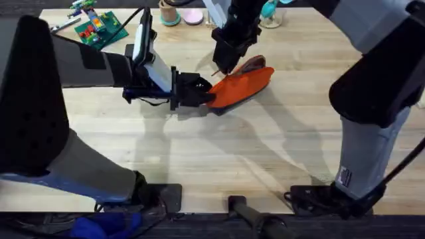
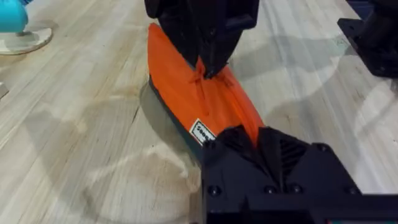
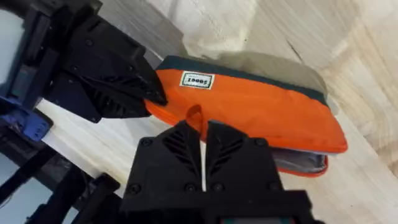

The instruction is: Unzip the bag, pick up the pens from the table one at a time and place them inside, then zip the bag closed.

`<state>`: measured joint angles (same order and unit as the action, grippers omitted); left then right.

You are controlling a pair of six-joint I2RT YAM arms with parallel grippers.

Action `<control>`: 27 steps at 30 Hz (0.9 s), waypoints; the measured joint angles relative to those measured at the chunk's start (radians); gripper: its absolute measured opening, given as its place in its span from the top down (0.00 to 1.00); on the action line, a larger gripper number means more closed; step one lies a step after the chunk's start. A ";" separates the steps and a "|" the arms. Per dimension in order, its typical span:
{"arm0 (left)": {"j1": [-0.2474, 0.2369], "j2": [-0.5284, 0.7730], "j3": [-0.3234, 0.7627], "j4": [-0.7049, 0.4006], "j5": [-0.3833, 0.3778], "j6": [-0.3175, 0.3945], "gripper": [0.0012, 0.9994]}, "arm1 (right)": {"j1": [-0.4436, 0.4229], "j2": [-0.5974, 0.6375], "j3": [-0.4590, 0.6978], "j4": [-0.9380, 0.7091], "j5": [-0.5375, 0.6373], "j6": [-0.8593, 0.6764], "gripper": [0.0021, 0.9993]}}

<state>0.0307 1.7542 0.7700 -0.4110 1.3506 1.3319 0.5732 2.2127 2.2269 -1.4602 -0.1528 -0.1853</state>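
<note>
While our left gripper (image 1: 202, 93) clamps one end of the soft orange fabric pencil pouch (image 1: 242, 86) above the light wooden tabletop (image 1: 265, 153), our right gripper (image 3: 203, 140) pinches its orange zipper pull (image 3: 194, 115), the limp cloth likely needing that anchor.

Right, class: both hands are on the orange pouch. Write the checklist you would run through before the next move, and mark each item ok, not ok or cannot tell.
1. Left hand clamped on one end of the bag: ok.
2. Right hand pinching the orange zipper pull: ok.
3. Pull close to the end that the left hand holds, with the rest of the zip line ahead of it: ok.
4. Zip shut along the bag's whole length: cannot tell; the far end looks slightly parted.
5. Both pens inside the bag: cannot tell.
</note>
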 joint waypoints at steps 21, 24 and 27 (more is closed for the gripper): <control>0.000 0.000 0.000 -0.007 -0.008 0.000 0.96 | -0.059 0.000 -0.082 0.048 0.007 -0.002 0.96; -0.004 0.000 0.000 -0.008 -0.010 0.000 0.96 | -0.071 -0.003 -0.113 0.067 -0.002 -0.002 0.96; -0.006 0.000 0.000 -0.008 -0.011 0.000 0.96 | -0.077 -0.003 -0.124 0.073 -0.010 -0.002 0.96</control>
<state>0.0246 1.7542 0.7700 -0.4191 1.3396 1.3319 0.4957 2.2093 2.1029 -1.3872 -0.1627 -0.1875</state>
